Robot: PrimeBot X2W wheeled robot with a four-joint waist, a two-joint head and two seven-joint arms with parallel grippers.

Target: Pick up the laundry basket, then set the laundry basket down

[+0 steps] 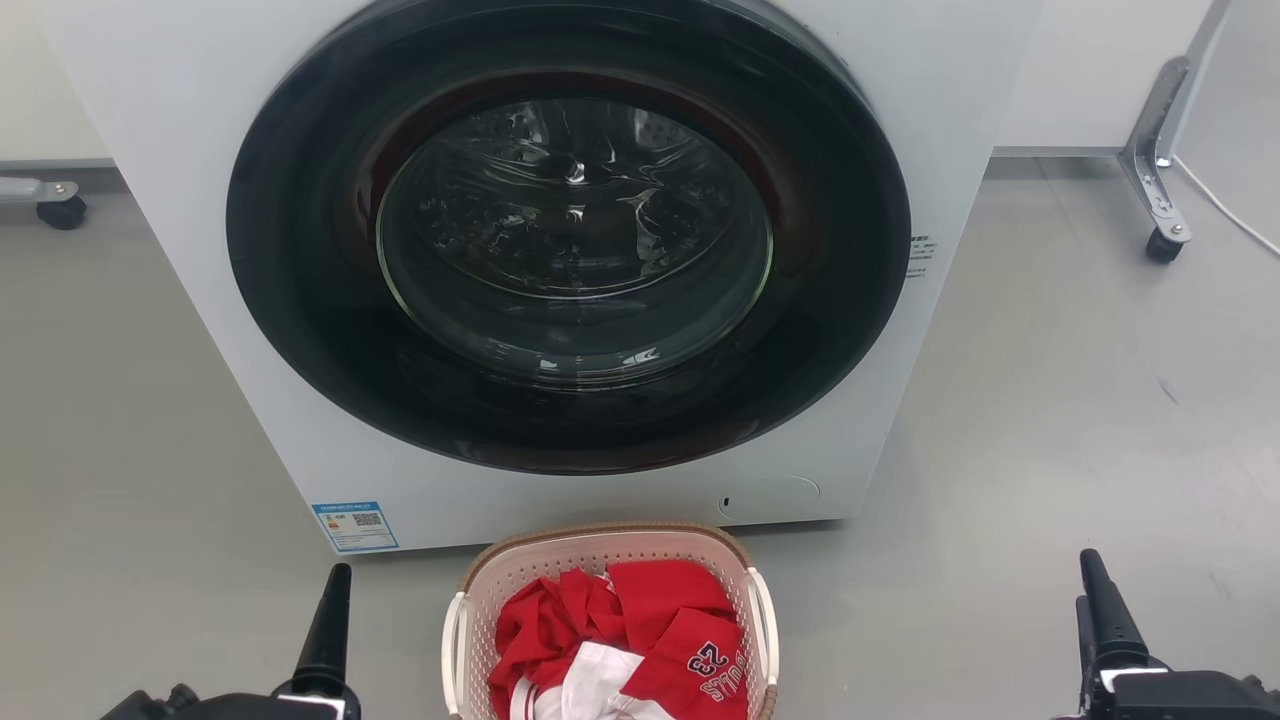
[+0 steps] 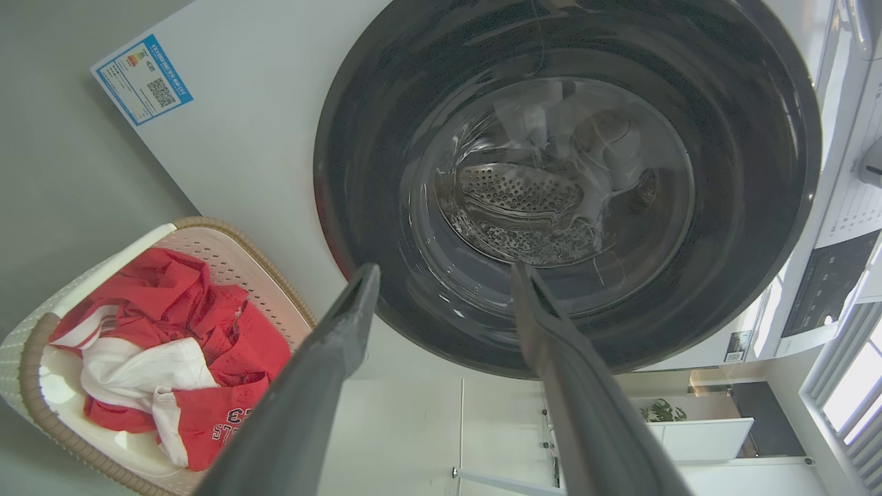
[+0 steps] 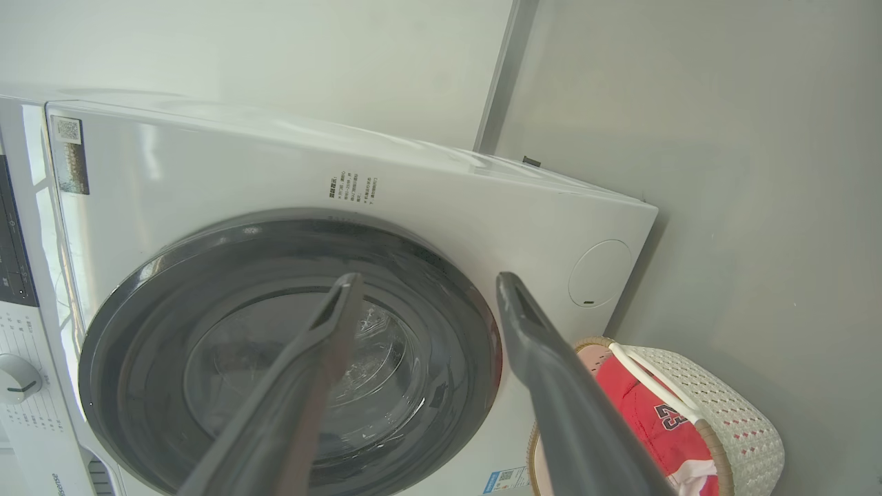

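The left gripper and the right gripper lie nearest the camera, at the lower left and lower right of the head view, pointing toward the machine. Each has its two long dark fingers spread apart with nothing between them, and neither gripper touches anything.

Beyond them a white front-loading washing machine, the largest item, faces the robot. Its round door is closed. The door is a broad black ring around a clear glass window, through which the perforated metal drum shows. The machine rests on a plain grey floor.

The laundry basket stands upright on the floor just in front of the machine's base. It is near the robot, between the two grippers and apart from both. Whether its far rim touches the machine cannot be told. The basket is cream, with perforated walls, a brown woven-look rim and a white handle on each side.

Inside it lies a heap of red and white clothes, and one red piece bears the number 23.

A blue-edged label is stuck at the lower left of the machine's front, and a round cover is set at its lower right. A metal leg with a caster stands at the far right.
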